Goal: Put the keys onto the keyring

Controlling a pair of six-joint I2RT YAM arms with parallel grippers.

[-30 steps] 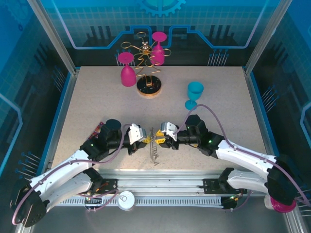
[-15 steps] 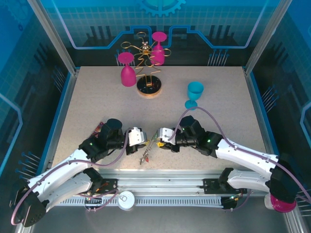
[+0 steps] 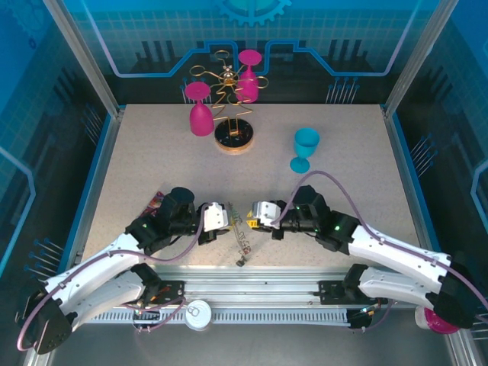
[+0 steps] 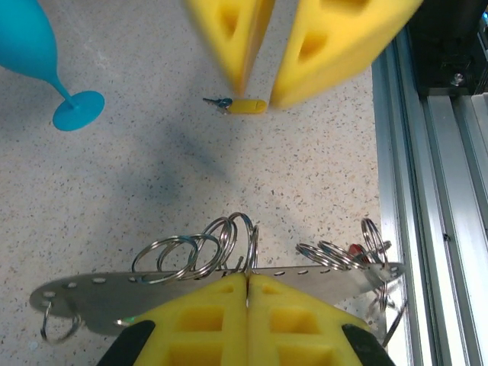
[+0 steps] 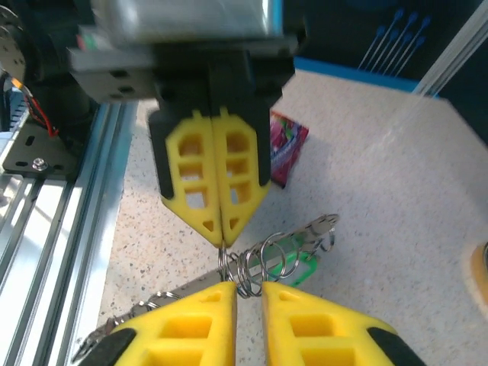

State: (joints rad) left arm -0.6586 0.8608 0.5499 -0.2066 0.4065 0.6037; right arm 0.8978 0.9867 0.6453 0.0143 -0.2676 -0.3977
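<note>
The keyring [image 3: 242,244], a grey metal bar with several small rings, hangs low over the table between my two grippers. My left gripper [image 3: 232,221] is shut on one of its rings [image 4: 252,236], with the bar [image 4: 99,293] running across just past the pads. A red key [image 4: 354,249] sits among the rings at the bar's right end. The yellow key [image 4: 248,106] lies loose on the table beyond. My right gripper [image 5: 249,293] faces the left one, its jaws a narrow gap apart at a cluster of rings [image 5: 267,263]. The green tag [image 5: 296,271] lies under the bar.
A blue cup [image 3: 306,145] stands at the right middle. Two pink cups [image 3: 200,110] hang on a wire stand [image 3: 233,137] at the back. A purple packet [image 5: 286,149] lies left of the left arm. The aluminium rail [image 3: 252,286] runs along the near edge.
Both grippers have stayed nearly in place since half a second ago. The keyring's lower end, tilted to the left then, now points down and slightly right.
</note>
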